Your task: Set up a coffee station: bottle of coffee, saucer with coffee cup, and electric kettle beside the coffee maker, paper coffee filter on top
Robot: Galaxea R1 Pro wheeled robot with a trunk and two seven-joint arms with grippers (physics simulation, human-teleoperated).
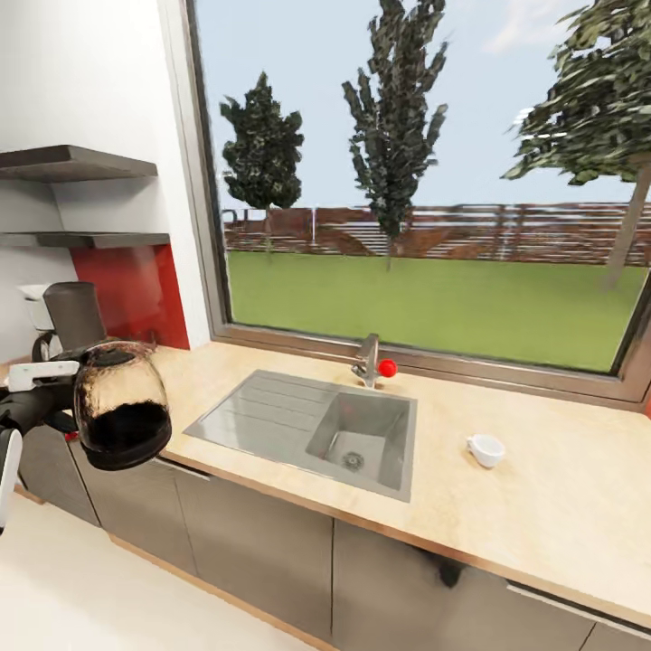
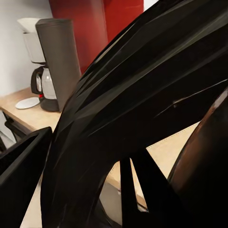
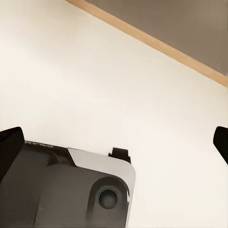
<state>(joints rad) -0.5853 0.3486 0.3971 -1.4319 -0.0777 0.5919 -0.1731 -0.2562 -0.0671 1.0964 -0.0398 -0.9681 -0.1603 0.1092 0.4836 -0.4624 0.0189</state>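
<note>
Up at the worktop's (image 1: 542, 506) left end, the left claw (image 1: 54, 384) is clamped on the electric kettle (image 1: 120, 407), holding it in the air, still well short of the coffee maker (image 1: 70, 316). The coffee cup (image 1: 485, 449) lies right of the sink (image 1: 312, 425). The right claw (image 3: 114, 142) hangs wide apart over the floor (image 3: 114, 95), holding nothing.

Location: domestic kitchen. Indicators: a long light-wood worktop (image 1: 561, 506) over grey cabinet fronts (image 1: 262, 551), an inset steel sink (image 1: 362, 438) with tap (image 1: 368, 359), wall shelves (image 1: 77, 165), a red splashback (image 1: 136, 289), and a large window (image 1: 425, 172) facing a lawn, trees and fence.
</note>
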